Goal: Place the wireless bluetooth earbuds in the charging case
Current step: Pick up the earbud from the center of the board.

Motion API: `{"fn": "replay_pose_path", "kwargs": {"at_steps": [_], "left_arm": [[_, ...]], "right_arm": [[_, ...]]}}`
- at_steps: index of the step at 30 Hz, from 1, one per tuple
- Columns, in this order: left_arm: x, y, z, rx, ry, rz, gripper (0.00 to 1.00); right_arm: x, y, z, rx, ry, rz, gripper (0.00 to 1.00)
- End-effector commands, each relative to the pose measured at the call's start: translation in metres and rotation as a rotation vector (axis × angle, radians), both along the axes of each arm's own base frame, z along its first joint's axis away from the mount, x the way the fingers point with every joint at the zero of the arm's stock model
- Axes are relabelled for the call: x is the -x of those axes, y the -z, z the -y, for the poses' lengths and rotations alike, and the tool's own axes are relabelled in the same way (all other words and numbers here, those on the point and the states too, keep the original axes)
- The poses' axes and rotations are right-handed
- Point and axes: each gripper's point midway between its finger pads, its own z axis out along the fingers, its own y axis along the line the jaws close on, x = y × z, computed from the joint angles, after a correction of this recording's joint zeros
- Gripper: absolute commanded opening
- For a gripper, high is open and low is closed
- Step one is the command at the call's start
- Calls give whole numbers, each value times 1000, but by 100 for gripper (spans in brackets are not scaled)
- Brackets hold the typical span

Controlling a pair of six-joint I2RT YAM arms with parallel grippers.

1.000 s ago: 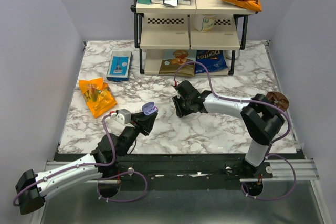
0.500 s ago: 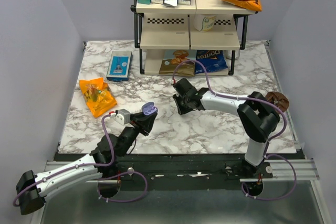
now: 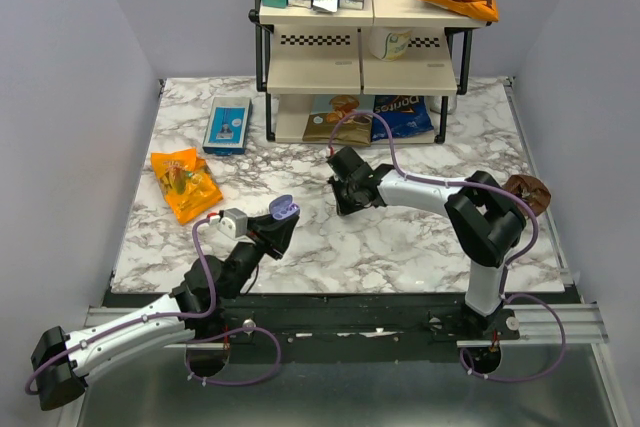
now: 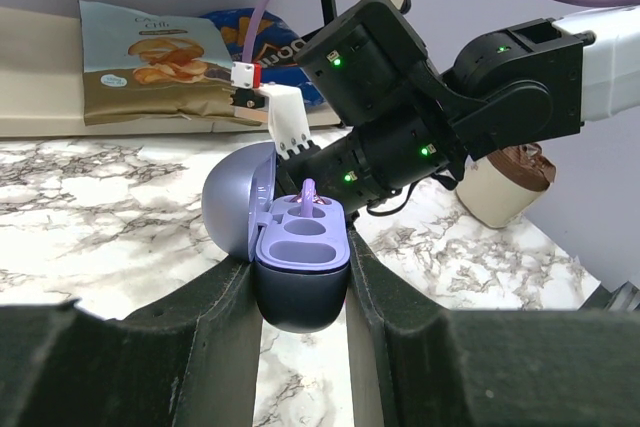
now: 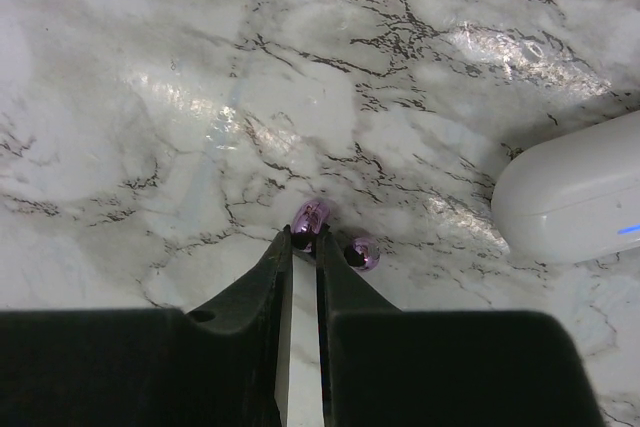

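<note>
Top external: left gripper [image 3: 277,230] clamps one open case [image 3: 284,208] over the table [image 3: 420,247]; right gripper [image 3: 343,199] sits low mid-table. Left wrist: one earbud [image 4: 308,191] stands in the case. Right wrist: fingers nearly together at a second earbud [image 5: 312,215] on the table, grasp unclear; one white case [image 5: 570,192] nearby.

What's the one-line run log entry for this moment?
left jaws: clamped on open charging case | right jaws: narrow gap at earbud on table, grip unclear

Glossy plastic charging case [image 4: 300,297]; polished marble-look table [image 5: 150,97].
</note>
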Motion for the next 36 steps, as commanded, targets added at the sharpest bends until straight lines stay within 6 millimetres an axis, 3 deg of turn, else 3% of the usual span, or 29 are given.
{"fn": "replay_pose_path", "kwargs": {"at_steps": [1,6,14,24,26,28,29,33,35,36], "left_arm": [[0,15,-1,-15,-8,-18,0],[0,14,-1,-15,-8,-14,0],[-1,12,-3,-12,-20,-11,0],[-2,10,-5,-2,-26,-6,0],[-2,9,-6,0,-32,-5,0],[-2,7,-8,9,-34,2,0],[-2,6,-8,11,-36,5,0],[-2,0,-9,18,-42,18,0],[-1,-8,-7,23,-34,39,0],[-1,-6,-3,4,-21,38,0]], "right_arm": [[17,39,20,98,27,-98,1],[22,36,19,64,41,-102,1],[29,-22,-3,-203,51,-118,1],[41,-64,-8,-355,20,-140,1],[43,-91,-7,-447,-8,-125,0],[60,-112,-7,-540,-88,-169,0],[65,-132,-4,-595,-123,-159,0],[109,-188,-3,-782,-330,-225,0],[127,-207,-2,-842,-415,-245,0],[145,-225,0,-902,-506,-267,0]]}}
